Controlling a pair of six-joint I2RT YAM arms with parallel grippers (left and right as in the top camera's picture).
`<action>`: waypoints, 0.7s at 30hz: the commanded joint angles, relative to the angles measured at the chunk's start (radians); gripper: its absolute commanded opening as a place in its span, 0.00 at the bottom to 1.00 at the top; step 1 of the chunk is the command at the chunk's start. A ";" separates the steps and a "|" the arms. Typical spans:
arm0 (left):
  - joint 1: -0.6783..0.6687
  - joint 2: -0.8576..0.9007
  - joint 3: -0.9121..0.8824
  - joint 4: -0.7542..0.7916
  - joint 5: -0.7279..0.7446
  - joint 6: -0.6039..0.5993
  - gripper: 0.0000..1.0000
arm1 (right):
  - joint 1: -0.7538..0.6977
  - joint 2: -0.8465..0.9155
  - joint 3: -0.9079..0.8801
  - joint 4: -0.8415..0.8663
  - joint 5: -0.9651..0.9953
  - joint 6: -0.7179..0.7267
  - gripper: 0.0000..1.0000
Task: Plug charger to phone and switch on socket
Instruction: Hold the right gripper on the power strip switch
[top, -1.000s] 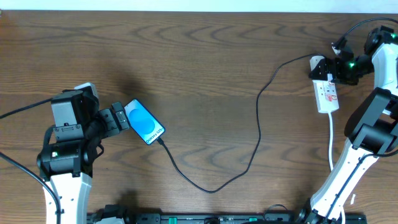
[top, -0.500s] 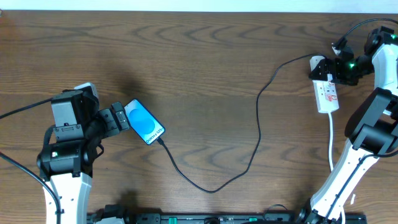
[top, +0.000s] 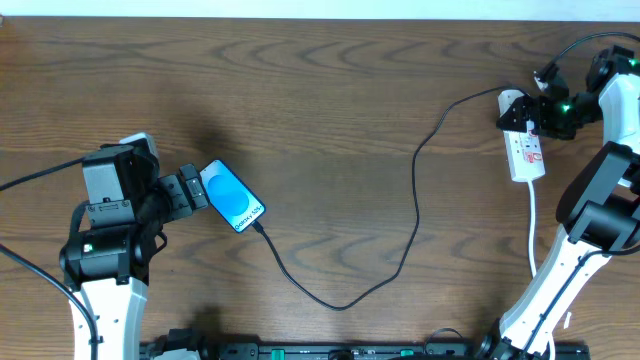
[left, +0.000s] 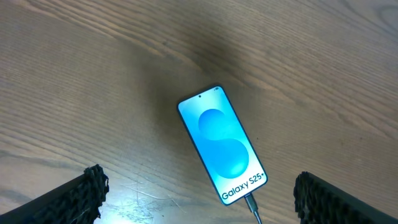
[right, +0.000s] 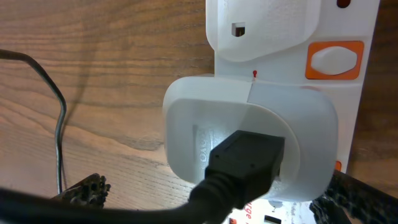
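R pincer (top: 533, 112) wide open, empty, over plug end of socket (top: 527, 152). Strip's long axis runs ahead; switch (right: 334, 60) past adapter (right: 249, 140), toward R finger. R arm nearest.

The phone (top: 232, 196) is light-blue, the charger (top: 416, 190) black, the socket (top: 524, 150) white with an orange switch (right: 334, 60), the table (top: 300, 90) brown wood-grain.

Only the right arm's elbow (top: 603, 205) has drifted slightly outward, away from the socket (top: 526, 152).

phone (top: 232, 196) left on table (top: 320, 100), socket (top: 525, 148) far right, charger (top: 417, 210) between
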 joint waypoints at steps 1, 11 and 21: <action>-0.004 0.002 0.010 -0.003 -0.013 0.018 0.98 | 0.037 0.037 -0.053 -0.032 -0.121 0.006 0.99; -0.004 0.002 0.010 -0.003 -0.013 0.018 0.98 | 0.034 0.036 -0.052 -0.035 -0.112 0.006 0.99; -0.004 0.002 0.010 -0.003 -0.013 0.018 0.98 | 0.003 0.028 0.010 -0.096 0.071 0.148 0.99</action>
